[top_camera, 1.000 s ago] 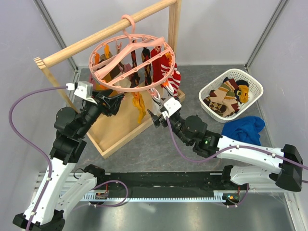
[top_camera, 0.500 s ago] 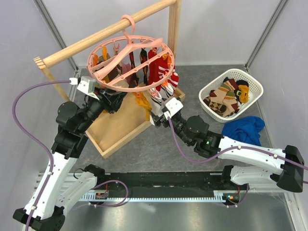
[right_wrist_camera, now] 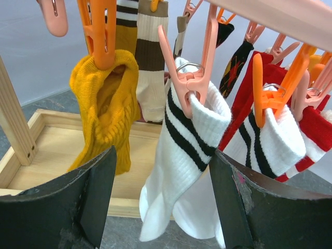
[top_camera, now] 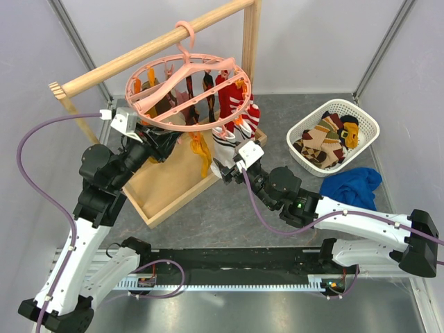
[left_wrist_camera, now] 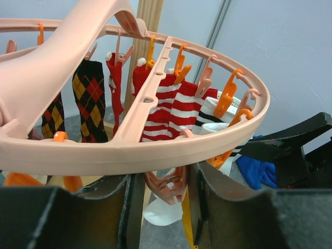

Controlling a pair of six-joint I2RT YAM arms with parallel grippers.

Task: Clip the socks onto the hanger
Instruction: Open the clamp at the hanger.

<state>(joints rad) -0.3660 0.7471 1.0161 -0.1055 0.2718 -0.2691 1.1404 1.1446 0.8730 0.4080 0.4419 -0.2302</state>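
Hanger (left_wrist_camera: pixel 129 153) hooked on the wooden rail (top_camera: pixel 139 53), socks (left_wrist_camera: pixel 174 106) clipped all round. Right gripper (right_wrist_camera: pixel 162 171) wide open, straddling a white striped sock (right_wrist_camera: pixel 181 145), gripping nothing. Left gripper (left_wrist_camera: pixel 165 179) narrowed around a pink clip (left_wrist_camera: pixel 167 191), can't tell if touching.

A grey speckled table (top_camera: pixel 229 208) is shown, with a shallow wooden tray (top_camera: pixel 170 184) set at a slant on its left half. The posts of a wooden frame (top_camera: pixel 104 69) are carried by that tray. On the right half a white basket (top_camera: pixel 345 103) filled with socks (top_camera: pixel 326 142) is placed towards the far side, and a crumpled blue cloth (top_camera: pixel 350 186) is laid just beside its near corner.
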